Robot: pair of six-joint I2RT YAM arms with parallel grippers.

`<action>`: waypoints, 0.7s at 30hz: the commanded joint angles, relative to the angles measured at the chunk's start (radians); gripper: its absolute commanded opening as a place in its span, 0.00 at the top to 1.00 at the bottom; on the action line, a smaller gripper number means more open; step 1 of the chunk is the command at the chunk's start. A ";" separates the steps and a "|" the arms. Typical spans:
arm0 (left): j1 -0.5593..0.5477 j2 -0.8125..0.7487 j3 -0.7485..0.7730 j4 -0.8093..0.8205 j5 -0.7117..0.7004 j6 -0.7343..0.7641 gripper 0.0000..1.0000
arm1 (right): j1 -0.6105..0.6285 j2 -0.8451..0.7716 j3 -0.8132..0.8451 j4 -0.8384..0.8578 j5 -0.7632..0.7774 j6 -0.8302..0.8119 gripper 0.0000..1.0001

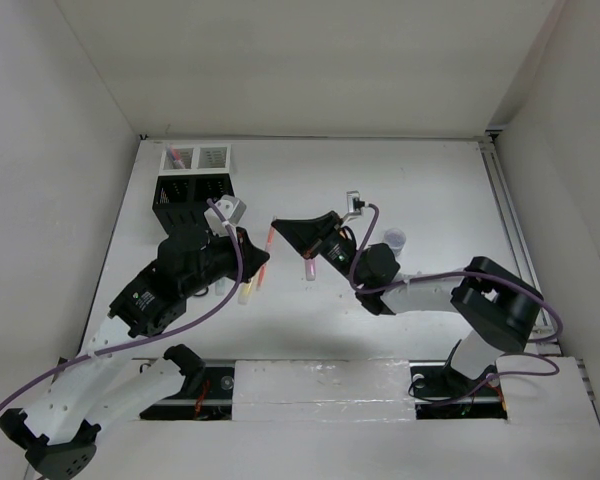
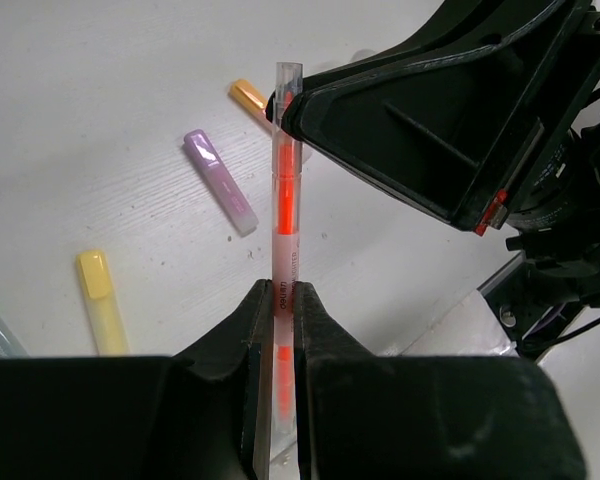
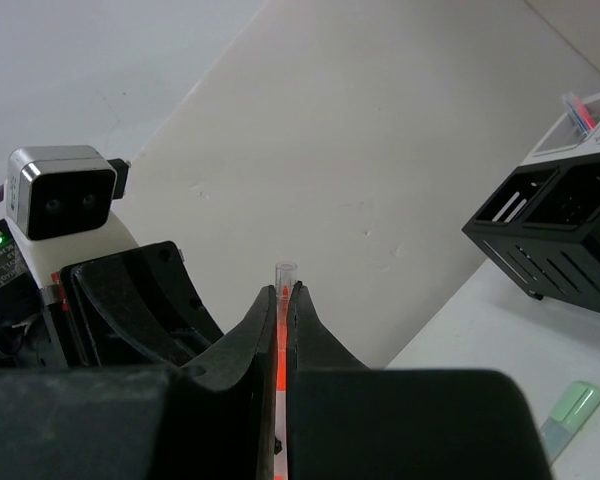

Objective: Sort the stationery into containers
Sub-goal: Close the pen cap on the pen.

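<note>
A clear red-cored pen (image 2: 285, 180) is held above the surface by both arms, the left tool (image 2: 283, 292) clamped low and the right tool (image 3: 283, 293) pinching its tip, seemingly a handover toward the left arm nearer the organisers (image 1: 195, 205).

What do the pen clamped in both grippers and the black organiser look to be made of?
The pen looks like clear, smooth plastic: its orange-red ink core shows through the barrel, which carries small print. The black organiser looks like matte black slotted sheet, probably metal, though plastic cannot be ruled out. Rows of slots pierce its thin walls.
</note>
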 commanded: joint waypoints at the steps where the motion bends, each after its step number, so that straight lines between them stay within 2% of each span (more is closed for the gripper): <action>1: 0.007 -0.022 0.071 0.239 -0.057 0.002 1.00 | 0.053 0.039 -0.040 0.330 -0.157 -0.034 1.00; 17: 0.007 -0.022 0.061 0.239 -0.077 0.002 1.00 | 0.062 0.039 -0.022 0.315 -0.187 -0.045 1.00; 21: 0.007 -0.022 0.052 0.239 -0.031 0.011 1.00 | 0.062 0.030 -0.022 0.351 -0.206 -0.035 0.99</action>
